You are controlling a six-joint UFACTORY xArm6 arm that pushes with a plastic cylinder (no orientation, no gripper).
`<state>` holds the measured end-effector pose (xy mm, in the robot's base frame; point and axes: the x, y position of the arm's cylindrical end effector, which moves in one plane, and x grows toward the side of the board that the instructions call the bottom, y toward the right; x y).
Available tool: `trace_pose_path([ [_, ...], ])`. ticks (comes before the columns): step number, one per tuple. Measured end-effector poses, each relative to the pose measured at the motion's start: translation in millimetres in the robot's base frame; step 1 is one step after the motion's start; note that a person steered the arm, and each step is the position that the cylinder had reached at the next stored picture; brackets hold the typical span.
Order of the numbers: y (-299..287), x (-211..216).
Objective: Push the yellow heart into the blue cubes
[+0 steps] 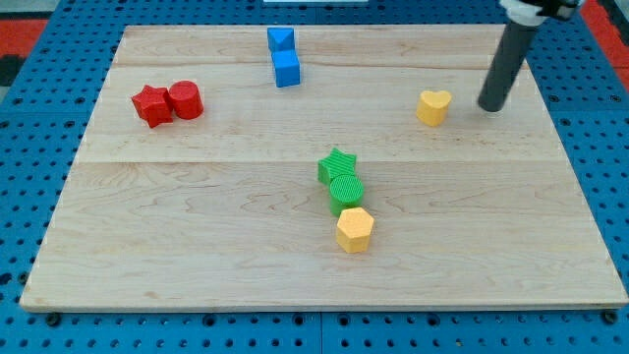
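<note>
The yellow heart [433, 106] lies on the wooden board at the view's upper right. My tip [490, 106] stands just to the heart's right, a small gap apart. Two blue blocks sit touching at the view's top centre: a blue cube [287, 69] and a blue block [281, 40] right behind it. They lie far to the heart's left and a little higher in the view.
A red star [151, 105] and a red cylinder [185, 99] touch at the view's left. A green star [337, 166], a green cylinder [346, 191] and a yellow hexagon [355, 229] form a column at centre. The board's edge [324, 309] borders blue pegboard.
</note>
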<state>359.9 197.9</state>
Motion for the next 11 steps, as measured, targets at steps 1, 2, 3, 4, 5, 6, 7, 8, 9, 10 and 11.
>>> trace_pose_path([
  [1, -23, -1],
  [2, -24, -1],
  [3, -5, 8],
  [4, -27, 22],
  [5, -59, 3],
  [6, -76, -34],
  [7, -159, -45],
  [8, -160, -69],
  [9, -180, -89],
  [10, -233, -95],
  [11, -253, -90],
])
